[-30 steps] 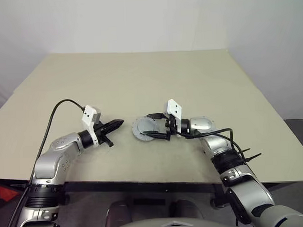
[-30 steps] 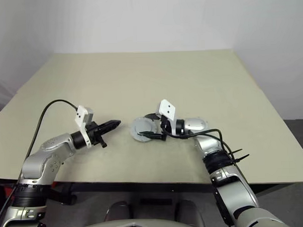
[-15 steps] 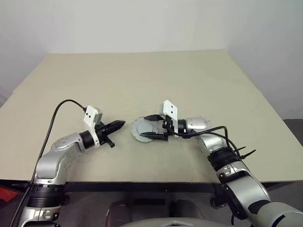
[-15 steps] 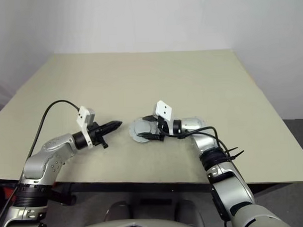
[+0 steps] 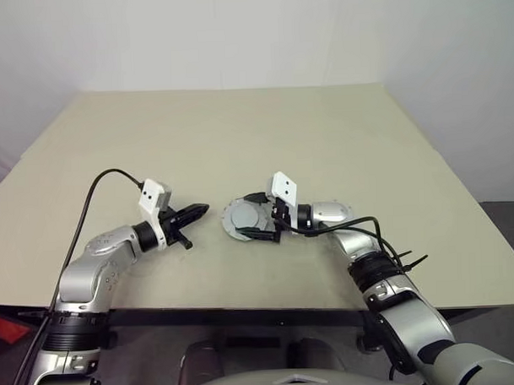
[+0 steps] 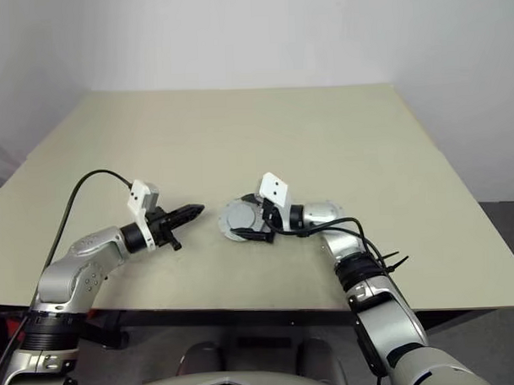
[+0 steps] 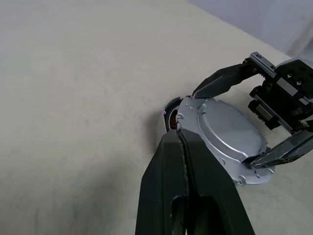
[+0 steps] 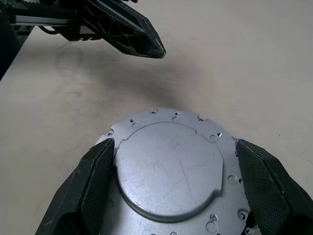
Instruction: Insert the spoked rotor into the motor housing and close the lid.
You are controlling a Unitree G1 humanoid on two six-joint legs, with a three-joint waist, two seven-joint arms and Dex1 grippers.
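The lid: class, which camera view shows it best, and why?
The right wrist view: the lid lies close up, face on, with the right gripper open around it. The left wrist view shows it tilted, partly behind the left gripper; the eye views show it small.

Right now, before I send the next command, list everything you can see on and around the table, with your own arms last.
lid: one, grey-silver disc with a raised centre plate and small holes round its rim, near the front middle of the table, sitting on top of a darker round part.
part under the lid: one, dark with a hint of reddish copper at its exposed edge; too little shows to say more.
table: one, beige.
wall: white, behind the table.
left gripper: shut, black fingers, pointing at the lid from its left, apart from it.
right gripper: open, black fingers either side of the lid's rim; whether they touch it I cannot tell.
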